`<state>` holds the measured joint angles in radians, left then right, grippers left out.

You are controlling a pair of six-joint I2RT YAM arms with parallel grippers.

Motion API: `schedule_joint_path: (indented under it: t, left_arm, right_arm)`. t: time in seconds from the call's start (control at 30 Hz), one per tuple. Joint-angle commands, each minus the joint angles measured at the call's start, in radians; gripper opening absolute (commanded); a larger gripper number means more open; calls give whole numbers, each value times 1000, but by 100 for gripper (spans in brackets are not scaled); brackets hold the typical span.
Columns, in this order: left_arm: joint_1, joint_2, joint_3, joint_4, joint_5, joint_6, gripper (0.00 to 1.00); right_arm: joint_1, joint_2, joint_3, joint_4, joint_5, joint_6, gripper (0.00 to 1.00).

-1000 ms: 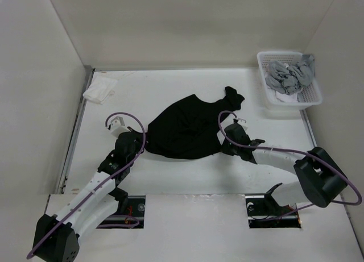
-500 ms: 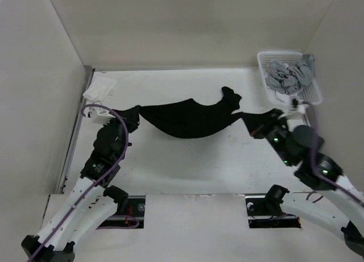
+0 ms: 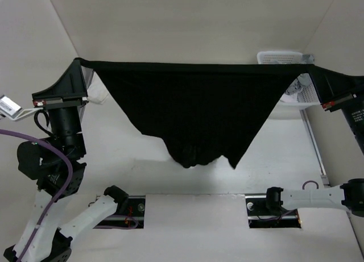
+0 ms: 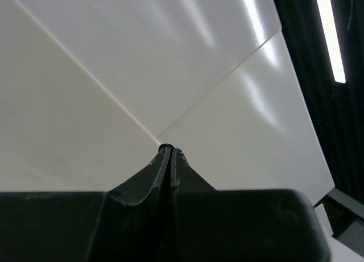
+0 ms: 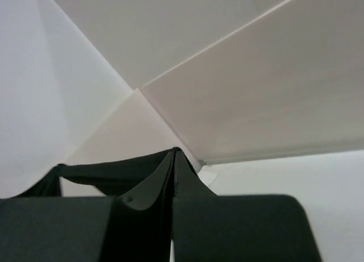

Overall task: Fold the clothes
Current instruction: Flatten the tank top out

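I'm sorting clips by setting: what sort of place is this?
Likely a robotics lab cell: plain white panels box in a white table, two robot arms hold a black garment stretched above it, and a laundry basket sits far right.

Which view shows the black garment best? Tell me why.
Top external: the whole black garment hangs spread wide, sagging to a point. Right wrist catches only a taut strip; left wrist shows practically none.
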<state>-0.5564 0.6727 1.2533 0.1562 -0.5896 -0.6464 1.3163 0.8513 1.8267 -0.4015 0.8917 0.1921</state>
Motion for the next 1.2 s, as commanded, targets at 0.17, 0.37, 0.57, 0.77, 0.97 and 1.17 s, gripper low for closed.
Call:
schedule_joint_path:
  t: [0.17,0.37,0.57,0.77,0.97,1.17]
  left_arm:
    - [51,172,45,51,-39,125,2]
    - [216,413,-46,60,-16,44,2]
    - [342,718,183,22,125,-10,2]
    - [427,843,486,-59,240,-30,2]
    - [473,812,601,-69,283,-21,2]
    - [494,714,468,-38,281,-18,2]
  right_arm:
    - [-218,152,-84,164,-67,-180,0]
    - [-804,303,-219,88,-647,223,0]
    - [-1042,644,1,142,-869,288,0]
    - [-1070,839,417,47,-881,299,0]
    - [-1069,875,686,-42,-882,308,0]
    - [-1067,729,458,-21,-893,291,0]
